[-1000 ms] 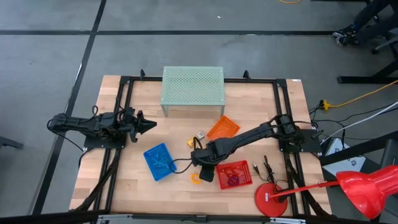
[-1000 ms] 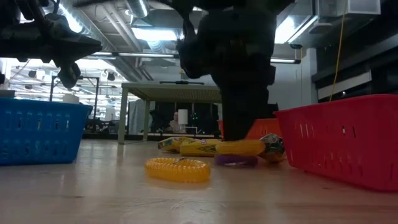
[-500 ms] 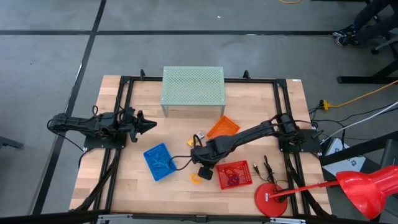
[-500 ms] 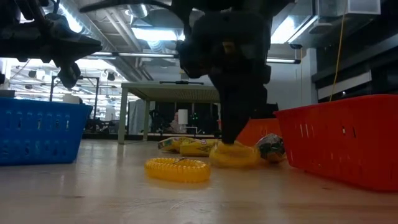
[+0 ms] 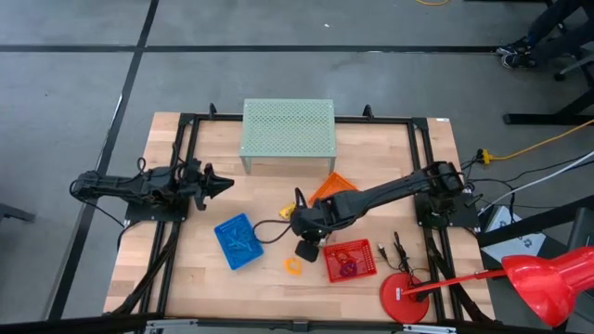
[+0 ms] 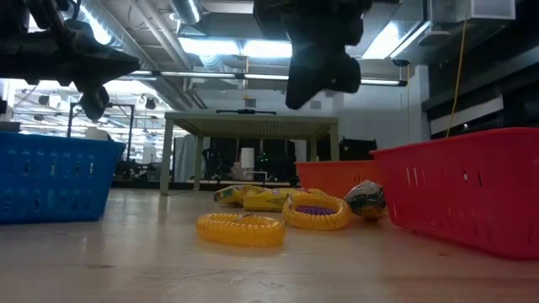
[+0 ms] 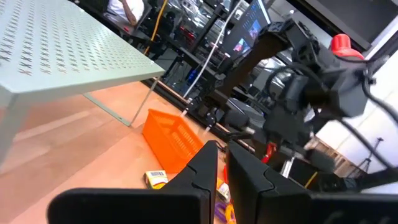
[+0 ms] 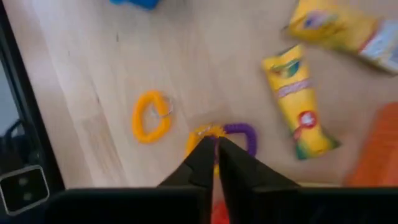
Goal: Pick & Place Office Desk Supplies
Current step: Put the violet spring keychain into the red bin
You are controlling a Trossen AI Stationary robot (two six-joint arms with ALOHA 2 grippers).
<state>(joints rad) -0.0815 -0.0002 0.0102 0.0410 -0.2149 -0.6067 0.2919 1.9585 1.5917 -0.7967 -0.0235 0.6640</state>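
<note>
The wooden table [image 5: 186,278] fills the middle of the high view. At its upper edge stands a pale green perforated stand [image 5: 288,128]. An orange basket [image 5: 331,189] lies right of centre, a blue basket [image 5: 236,240] lower left of centre, and a red basket [image 5: 350,261] lower right of centre. A red round-based lamp [image 5: 405,298] sits at the lower right corner.

The supplies lie between the three baskets. In the right wrist view they are a yellow coil loop [image 8: 151,116], a second yellow loop overlapping a purple one, and two yellow crayon boxes [image 8: 296,110] near the orange basket. In the low view the first yellow loop [image 6: 241,229] lies flat in front, the second loop [image 6: 317,210] behind it, just beside a box.

The right gripper [image 5: 305,247] hangs above the second loop, raised clear of the table, its fingers [image 8: 200,163] pressed together and holding nothing. The left gripper [image 5: 221,186] waits at the left side of the table, its fingers [image 7: 205,169] nearly together and empty.
</note>
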